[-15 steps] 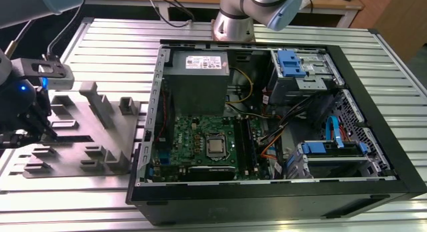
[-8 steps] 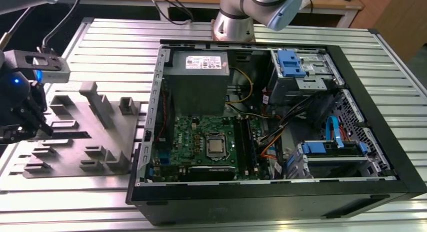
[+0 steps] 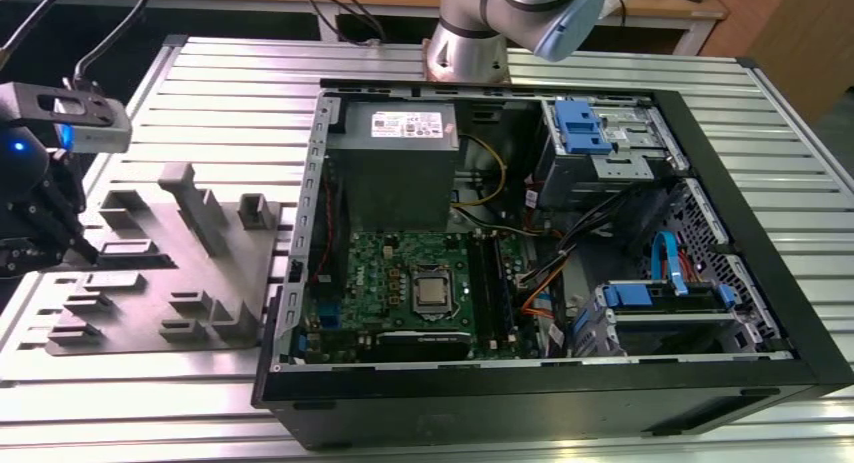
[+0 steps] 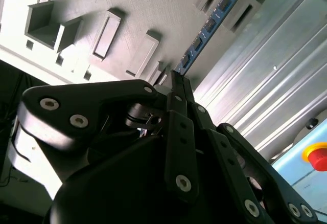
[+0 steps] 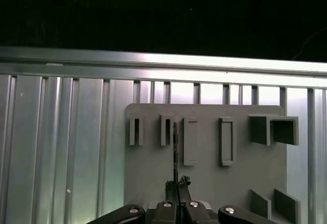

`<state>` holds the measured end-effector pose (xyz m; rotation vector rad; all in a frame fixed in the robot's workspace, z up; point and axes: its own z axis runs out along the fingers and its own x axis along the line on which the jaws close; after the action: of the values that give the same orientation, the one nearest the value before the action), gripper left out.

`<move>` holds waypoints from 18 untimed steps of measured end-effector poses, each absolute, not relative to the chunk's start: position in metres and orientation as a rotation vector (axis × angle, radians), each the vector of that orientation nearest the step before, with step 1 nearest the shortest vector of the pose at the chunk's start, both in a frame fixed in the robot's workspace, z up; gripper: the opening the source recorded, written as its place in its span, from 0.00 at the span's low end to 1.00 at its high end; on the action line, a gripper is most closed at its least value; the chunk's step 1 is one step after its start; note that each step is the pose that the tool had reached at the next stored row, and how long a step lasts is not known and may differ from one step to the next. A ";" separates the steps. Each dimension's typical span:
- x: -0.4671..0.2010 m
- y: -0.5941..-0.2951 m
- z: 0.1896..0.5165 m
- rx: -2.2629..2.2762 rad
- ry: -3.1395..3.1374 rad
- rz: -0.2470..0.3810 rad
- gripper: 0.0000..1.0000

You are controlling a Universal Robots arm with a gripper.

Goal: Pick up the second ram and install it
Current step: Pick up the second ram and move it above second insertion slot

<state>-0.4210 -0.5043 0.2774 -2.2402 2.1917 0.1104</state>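
Pinched narrow on one end of the memory stick (image 4: 207, 29): the gripper (image 4: 177, 81), jaws drawn together flat against the board in the second wrist view. Blue-green stick jutting straight out from the tips, over the grey tray (image 4: 153, 9), far end close to a pair of upright slot blocks (image 4: 240, 6) on that tray. Impossible to tell whether stick and tray touch.

In the first wrist view, same stick (image 5: 175, 142) seen edge-on as a thin dark line above the tray (image 5: 204, 183), between two of the tray's raised slots, with the gripper (image 5: 176, 185) closed at its near end.

In the exterior view, gripper (image 3: 34, 233) poised at the tray's (image 3: 147, 283) far side from the open computer case (image 3: 747, 233), on the exterior view's left. Case just beside the tray on the ribbed metal table (image 3: 200, 83), green motherboard (image 3: 400, 273) lying exposed inside.
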 end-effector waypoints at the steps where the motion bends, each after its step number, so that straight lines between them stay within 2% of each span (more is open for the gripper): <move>1: -0.421 -0.504 0.279 -2.240 2.192 0.110 0.08; 18: -0.421 -0.504 0.307 -2.237 2.190 0.109 0.08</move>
<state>-0.4210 -0.5043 0.3068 -2.2367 2.1901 0.1088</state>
